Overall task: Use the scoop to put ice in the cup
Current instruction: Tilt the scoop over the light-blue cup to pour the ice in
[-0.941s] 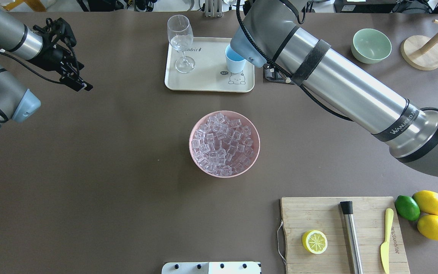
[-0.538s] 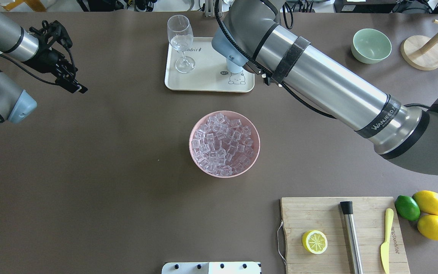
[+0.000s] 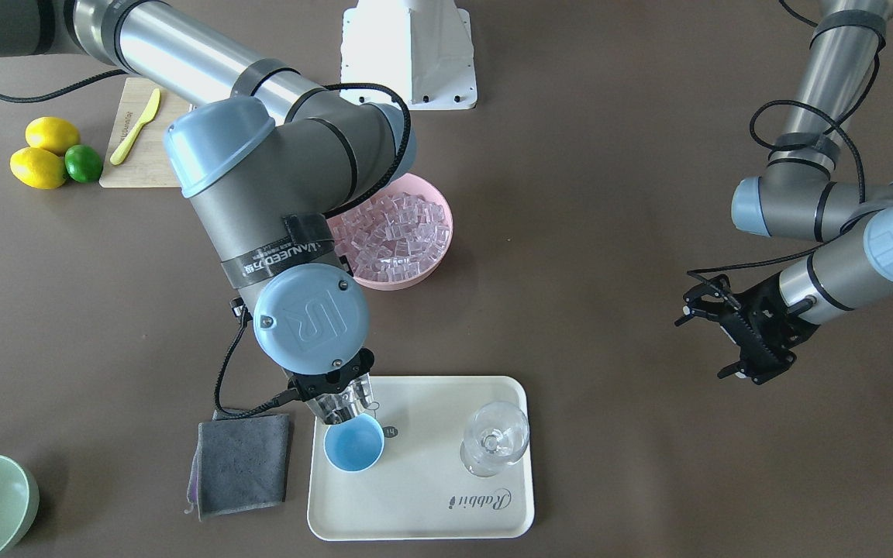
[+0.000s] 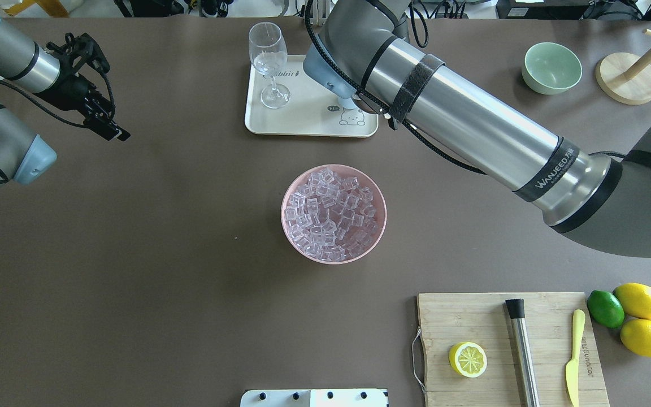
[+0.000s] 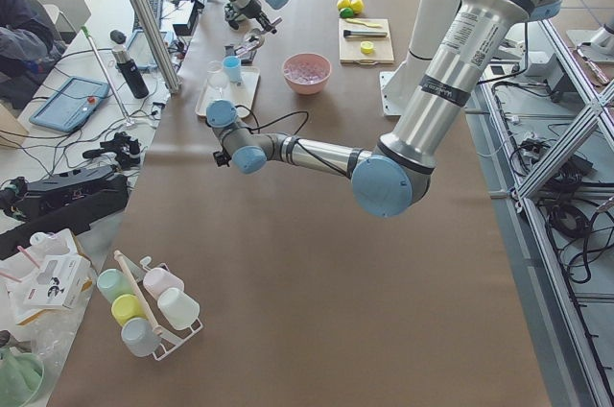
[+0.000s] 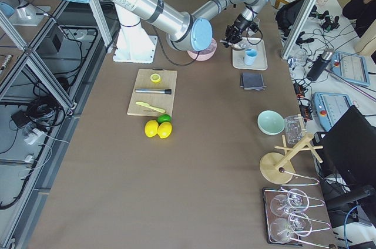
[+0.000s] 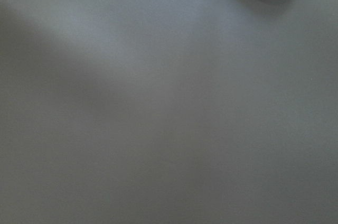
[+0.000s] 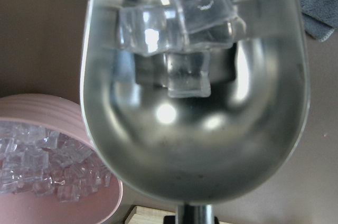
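Observation:
My right gripper (image 3: 332, 387) is shut on the handle of the steel scoop (image 3: 344, 406). It holds the scoop just above the rim of the light-blue cup (image 3: 353, 446), which stands on the cream tray (image 3: 415, 519). In the right wrist view the scoop's trough (image 8: 195, 145) holds a few clear ice cubes (image 8: 185, 18) at its far end. In the overhead view my right arm hides the cup. The pink bowl (image 4: 284, 210), full of ice (image 4: 332, 213), sits mid-table. My left gripper (image 4: 112, 130) hovers far to the left, empty, its fingers open.
A stemmed glass (image 4: 269, 59) stands on the tray beside the cup. A grey cloth (image 3: 241, 461) lies next to the tray. A green bowl (image 4: 551, 68) is at the back right. A cutting board (image 4: 472, 316) holds a lemon half, a steel cylinder (image 4: 522, 350) and a knife.
My right arm has swung left along the tray with the scoop and now covers the cup in the overhead view. My left gripper has shifted slightly left.

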### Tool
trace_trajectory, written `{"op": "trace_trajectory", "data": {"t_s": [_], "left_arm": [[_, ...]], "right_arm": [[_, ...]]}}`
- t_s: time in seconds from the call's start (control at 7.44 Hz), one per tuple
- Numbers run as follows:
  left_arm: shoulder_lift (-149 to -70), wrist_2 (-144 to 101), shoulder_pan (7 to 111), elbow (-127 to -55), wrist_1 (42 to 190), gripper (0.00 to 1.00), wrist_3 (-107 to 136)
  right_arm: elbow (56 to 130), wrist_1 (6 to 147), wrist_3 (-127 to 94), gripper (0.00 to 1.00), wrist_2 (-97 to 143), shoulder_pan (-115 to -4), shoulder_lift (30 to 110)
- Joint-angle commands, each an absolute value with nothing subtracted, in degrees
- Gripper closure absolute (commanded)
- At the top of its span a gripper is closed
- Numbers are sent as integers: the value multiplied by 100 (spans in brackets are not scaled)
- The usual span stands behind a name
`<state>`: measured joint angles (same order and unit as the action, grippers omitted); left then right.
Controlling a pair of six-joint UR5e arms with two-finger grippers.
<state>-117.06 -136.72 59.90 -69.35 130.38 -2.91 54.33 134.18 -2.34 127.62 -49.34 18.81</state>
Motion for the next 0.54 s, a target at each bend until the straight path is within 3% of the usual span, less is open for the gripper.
{"op": "trace_trajectory", "data": {"t_s": [0.0,0.4], "left_arm": [[-11716,-13667,5977,-6935,12903,2,-290],[-11716,-13658,5959,-6926,12894,2,-281]], "right_arm": [[4871,13412,-159,100,12692,-4939,1574],[4825,13412,-141,100,12604,-4939,1565]]}}
